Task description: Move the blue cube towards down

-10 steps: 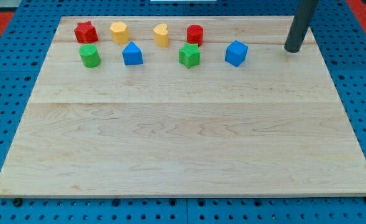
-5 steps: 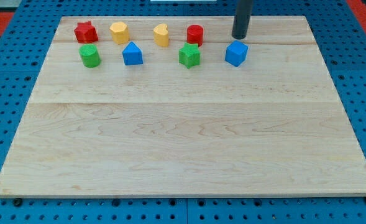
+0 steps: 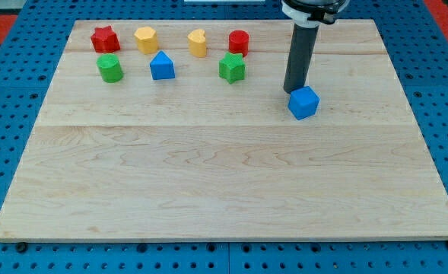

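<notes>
The blue cube (image 3: pixel 303 103) lies on the wooden board (image 3: pixel 224 175), right of centre in the upper half, below the row of other blocks. My tip (image 3: pixel 293 90) stands just above and slightly left of the cube, touching or nearly touching its upper left edge. The dark rod rises from there to the view's top.
Near the view's top lie a red star-like block (image 3: pixel 105 39), a yellow block (image 3: pixel 146 39), a yellow block (image 3: pixel 198 43) and a red cylinder (image 3: pixel 239 42). Below them are a green cylinder (image 3: pixel 110 68), a blue house-shaped block (image 3: pixel 162 66) and a green star (image 3: pixel 232 68).
My tip came from the upper right to above the blue cube, then moved down. The cube has slid down and slightly right, out of the row.
</notes>
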`<action>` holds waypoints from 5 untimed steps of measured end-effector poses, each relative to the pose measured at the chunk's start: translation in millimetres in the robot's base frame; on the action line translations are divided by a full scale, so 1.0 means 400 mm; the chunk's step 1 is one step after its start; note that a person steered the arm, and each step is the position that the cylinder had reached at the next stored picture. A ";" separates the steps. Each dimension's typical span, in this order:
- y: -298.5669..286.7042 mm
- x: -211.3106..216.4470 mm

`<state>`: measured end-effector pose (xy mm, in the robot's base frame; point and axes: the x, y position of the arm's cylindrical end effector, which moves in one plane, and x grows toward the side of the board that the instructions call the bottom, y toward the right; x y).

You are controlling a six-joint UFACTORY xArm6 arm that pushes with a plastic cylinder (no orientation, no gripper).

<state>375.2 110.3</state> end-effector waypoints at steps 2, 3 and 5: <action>-0.001 0.017; -0.001 0.024; -0.056 -0.021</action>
